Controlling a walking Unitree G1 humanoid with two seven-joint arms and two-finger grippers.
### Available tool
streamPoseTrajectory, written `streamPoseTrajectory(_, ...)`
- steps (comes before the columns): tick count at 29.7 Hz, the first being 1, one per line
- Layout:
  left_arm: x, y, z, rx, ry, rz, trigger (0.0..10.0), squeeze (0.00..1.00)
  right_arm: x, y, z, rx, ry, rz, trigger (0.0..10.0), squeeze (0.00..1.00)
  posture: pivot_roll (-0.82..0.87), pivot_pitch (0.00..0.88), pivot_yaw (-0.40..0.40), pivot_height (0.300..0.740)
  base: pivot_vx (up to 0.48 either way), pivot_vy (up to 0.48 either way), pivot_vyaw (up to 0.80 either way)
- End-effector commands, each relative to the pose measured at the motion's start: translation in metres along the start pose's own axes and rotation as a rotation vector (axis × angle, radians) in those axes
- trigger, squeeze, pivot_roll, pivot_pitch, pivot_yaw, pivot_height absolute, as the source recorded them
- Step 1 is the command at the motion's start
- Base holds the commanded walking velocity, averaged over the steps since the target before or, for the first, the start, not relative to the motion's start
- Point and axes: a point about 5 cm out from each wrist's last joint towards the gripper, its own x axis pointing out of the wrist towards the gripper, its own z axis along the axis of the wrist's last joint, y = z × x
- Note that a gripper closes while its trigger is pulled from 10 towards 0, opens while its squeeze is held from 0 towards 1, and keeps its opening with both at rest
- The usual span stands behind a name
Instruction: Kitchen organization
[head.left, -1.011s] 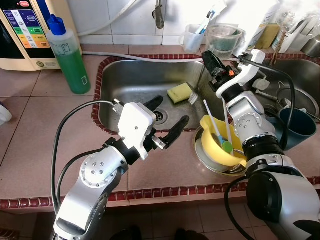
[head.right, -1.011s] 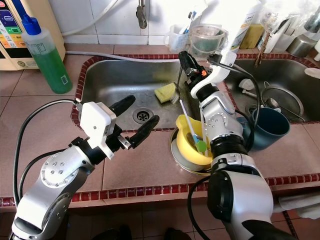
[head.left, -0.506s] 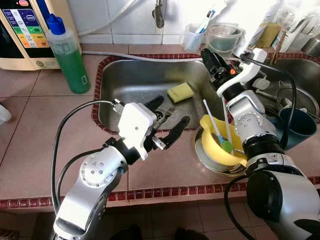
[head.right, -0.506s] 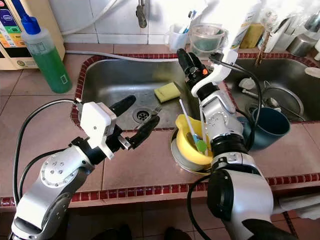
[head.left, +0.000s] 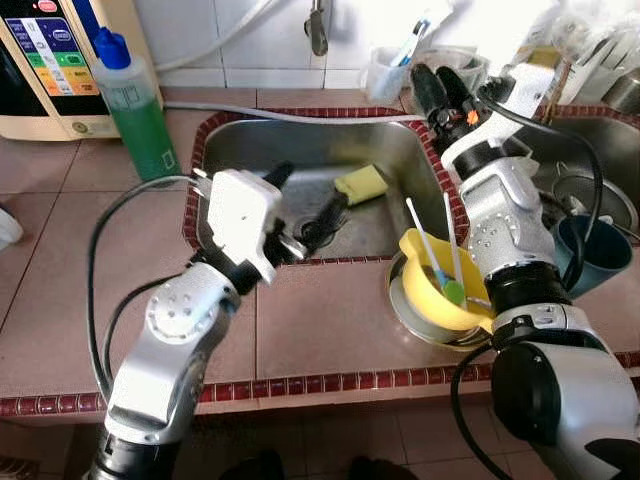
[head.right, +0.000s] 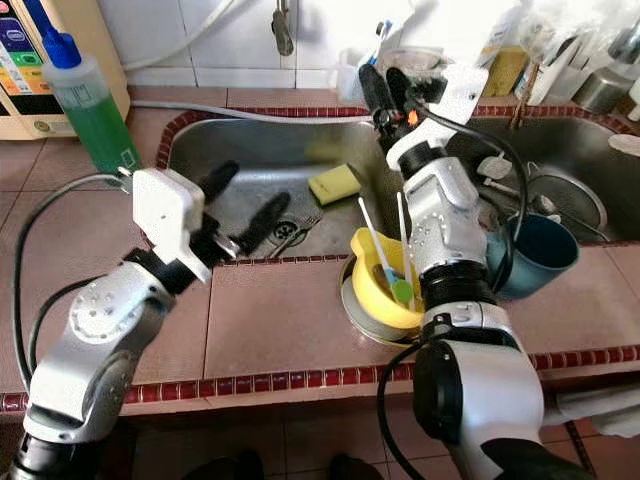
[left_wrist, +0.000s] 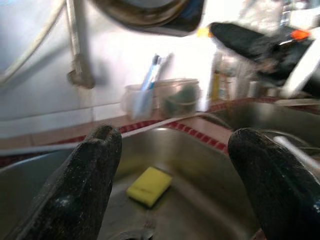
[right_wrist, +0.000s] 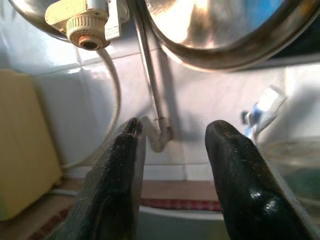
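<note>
A yellow sponge (head.left: 360, 184) lies on the floor of the steel sink (head.left: 250, 150). A fork (head.right: 290, 238) lies near the drain, beside my left gripper's lower finger. My left gripper (head.left: 314, 187) hangs open over the front of the sink, holding nothing; in its wrist view the sponge (left_wrist: 149, 186) sits between and beyond its two fingers (left_wrist: 85, 190). My right gripper (head.left: 440, 85) is raised over the sink's back right corner, open and empty, facing the tiled wall and faucet pipe (right_wrist: 150, 85).
A yellow jug (head.left: 432, 285) with utensils sits in a metal bowl on the counter right of the sink. A blue cup (head.left: 592, 255) stands beside it. A green soap bottle (head.left: 135, 110) and a microwave oven (head.left: 45, 60) stand at the back left. Containers crowd the back ledge (head.left: 445, 70).
The fork that hung from my right gripper now lies in the sink, and that gripper has risen towards the back wall. My left gripper swung left and forward over the sink.
</note>
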Motion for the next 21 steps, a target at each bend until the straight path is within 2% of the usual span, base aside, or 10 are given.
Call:
streamPoseTrajectory(1,0.005,0.009,-0.002,-0.004,0.003,0.064,10.0,0.0,0.0,0.005,0.008,-0.103,-0.056,-0.039,10.0,0.0,-0.13,0.092,-0.069,0.74,0.0,0.0,0.0)
streamPoseTrajectory(5,0.009,0.02,-0.005,-0.023,0.016,0.16,10.0,0.0,-0.006,0.01,0.004,-0.183,-0.056,-0.097,10.0,0.0,-0.13,0.073,-0.073,0.74,0.0,0.0,0.0)
streamPoseTrajectory(12,0.015,0.029,-0.016,-0.053,0.039,0.256,10.0,0.0,-0.029,0.018,-0.015,-0.197,-0.018,-0.17,10.0,0.0,-0.11,0.071,-0.077,0.74,0.0,0.0,0.0)
streamPoseTrajectory(14,0.017,0.03,-0.016,-0.026,0.029,0.265,10.0,0.0,-0.037,0.02,-0.021,-0.202,0.002,-0.188,10.0,0.0,-0.11,0.071,-0.075,0.74,0.0,0.0,0.0)
streamPoseTrajectory(19,0.017,0.033,-0.019,-0.041,0.033,0.31,10.0,0.0,-0.046,0.026,-0.025,-0.21,0.025,-0.189,10.0,0.0,-0.11,0.068,-0.066,0.74,0.0,0.0,0.0)
streamPoseTrajectory(21,0.014,0.036,-0.021,-0.046,0.03,0.34,10.0,0.0,-0.049,0.028,-0.026,-0.245,0.031,-0.189,10.0,0.0,-0.11,0.068,-0.066,0.74,0.0,0.0,0.0)
